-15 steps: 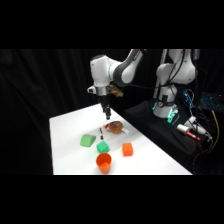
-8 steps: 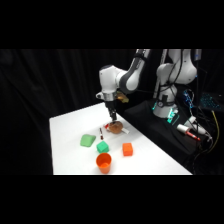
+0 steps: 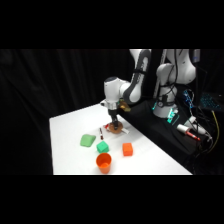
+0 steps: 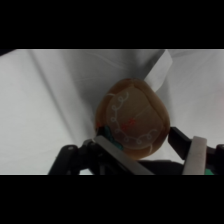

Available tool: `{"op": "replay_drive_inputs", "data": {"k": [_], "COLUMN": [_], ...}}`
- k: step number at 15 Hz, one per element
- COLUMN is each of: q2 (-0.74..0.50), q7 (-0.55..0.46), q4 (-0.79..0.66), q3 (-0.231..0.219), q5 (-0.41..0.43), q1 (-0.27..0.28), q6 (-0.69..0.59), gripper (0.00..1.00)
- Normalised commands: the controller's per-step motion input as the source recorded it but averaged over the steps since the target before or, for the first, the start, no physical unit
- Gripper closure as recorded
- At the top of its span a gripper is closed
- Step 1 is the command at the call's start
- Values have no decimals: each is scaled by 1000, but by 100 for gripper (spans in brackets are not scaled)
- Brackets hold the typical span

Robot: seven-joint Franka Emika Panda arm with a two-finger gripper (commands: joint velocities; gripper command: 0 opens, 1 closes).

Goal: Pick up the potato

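Between the open gripper fingers, near the centre of the wrist view, the potato looks smooth, rounded, probably light and slippery, so squeeze its widest middle.

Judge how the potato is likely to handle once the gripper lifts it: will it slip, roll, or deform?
The potato looks rounded and smooth in the wrist view, so it may twist or slip between the fingers flanking it. With no flat face showing, it would likely roll if released on the table. It looks like a stitched plush toy with a fabric tag, so probably squashy rather than stiff.
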Motion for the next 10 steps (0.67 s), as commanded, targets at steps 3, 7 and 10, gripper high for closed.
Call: {"op": "replay_drive_inputs", "data": {"k": [3,7,10], "q2": [220,-21,-388], "q7": [194,203,211], "q4": [101,54,-19], "q3": [-98,-147,-201], "q5": [-68,-150,-319], "q1": [132,178,194], "q6": [162,-85,-501], "gripper": [34,67,89]}}
